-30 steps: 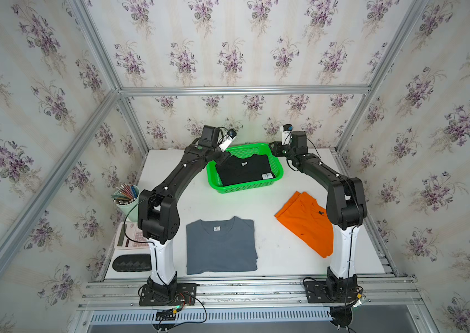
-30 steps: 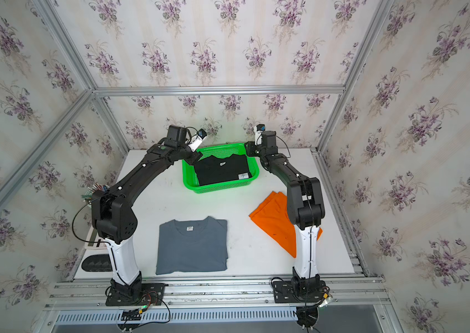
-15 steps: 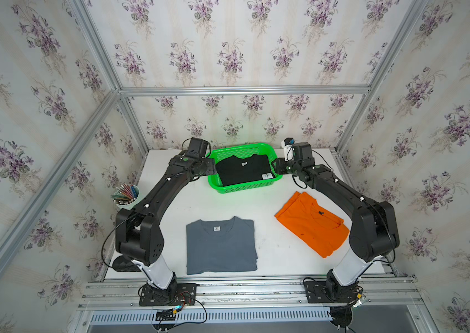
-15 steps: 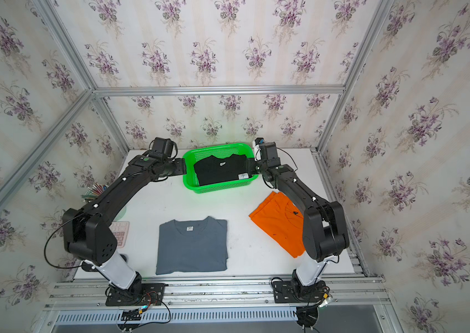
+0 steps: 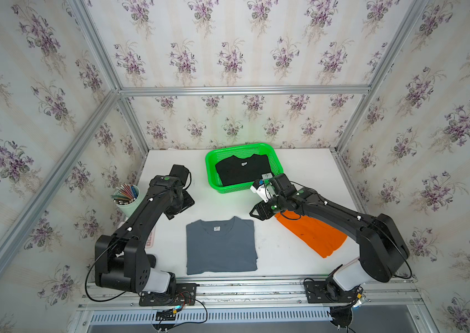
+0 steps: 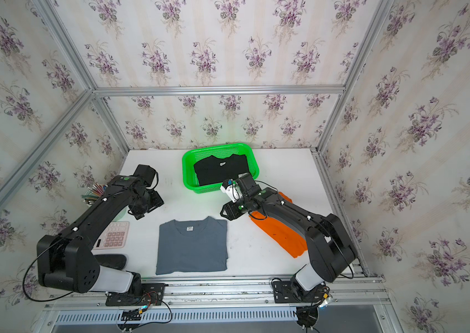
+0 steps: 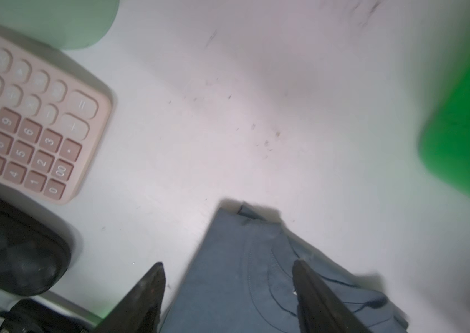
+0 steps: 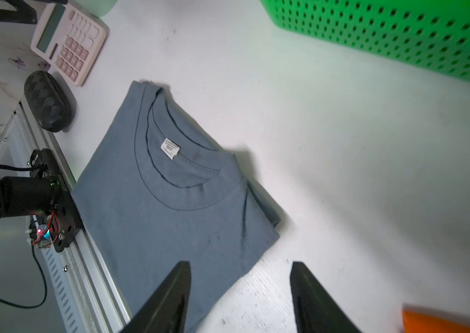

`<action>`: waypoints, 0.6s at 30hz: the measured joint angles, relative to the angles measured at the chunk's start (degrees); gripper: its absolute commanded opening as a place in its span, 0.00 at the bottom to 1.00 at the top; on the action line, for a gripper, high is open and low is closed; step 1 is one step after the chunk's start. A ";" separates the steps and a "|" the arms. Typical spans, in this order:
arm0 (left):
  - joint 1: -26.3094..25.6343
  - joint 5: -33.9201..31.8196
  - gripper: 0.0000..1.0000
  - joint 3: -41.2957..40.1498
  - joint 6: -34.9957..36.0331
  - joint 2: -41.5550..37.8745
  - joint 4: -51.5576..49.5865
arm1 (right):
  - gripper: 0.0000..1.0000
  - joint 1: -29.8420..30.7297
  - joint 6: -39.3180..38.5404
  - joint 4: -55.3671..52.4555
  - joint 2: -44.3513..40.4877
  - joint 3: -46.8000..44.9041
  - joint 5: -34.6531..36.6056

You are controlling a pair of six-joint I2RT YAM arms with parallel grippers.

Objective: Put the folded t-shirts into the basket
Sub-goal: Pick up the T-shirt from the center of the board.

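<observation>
**One tee in the basket, two soft ones left to lift**

Three folded t-shirts and one green mesh basket (image 5: pixel 210 173) were in view. The black t-shirt (image 5: pixel 242 173) lay flat inside the basket, at the far side of the surface (image 5: pixel 308 173). The grey-blue t-shirt (image 5: pixel 221 248) lay on the surface near its front edge, between the two arms. The orange t-shirt (image 5: pixel 314 236) lay to its right, partly under the right arm.

Both remaining shirts would likely handle as light, limp cloth that sags and unfolds if raised by one corner. A pinch through all layers at opposite folded edges, one per gripper, looked the safest hold.

The left gripper (image 7: pixel 227 263) hung near the grey-blue shirt's collar-end corner, jaws spread and nothing between them. The right gripper (image 8: pixel 239 263) hung just beside the opposite corner, equally wide and empty.
</observation>
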 measured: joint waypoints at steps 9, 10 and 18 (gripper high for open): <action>0.11 7.85 0.71 -3.65 -3.63 3.76 -4.92 | 0.61 0.22 3.30 -3.45 8.02 -2.34 -4.68; 0.11 8.37 0.72 -4.42 -4.28 3.65 -5.05 | 0.61 0.22 3.56 -3.45 8.48 -2.80 -4.92; 0.11 10.86 0.73 -7.28 -10.27 2.51 -4.39 | 0.45 0.09 5.27 2.51 14.75 -3.34 -12.79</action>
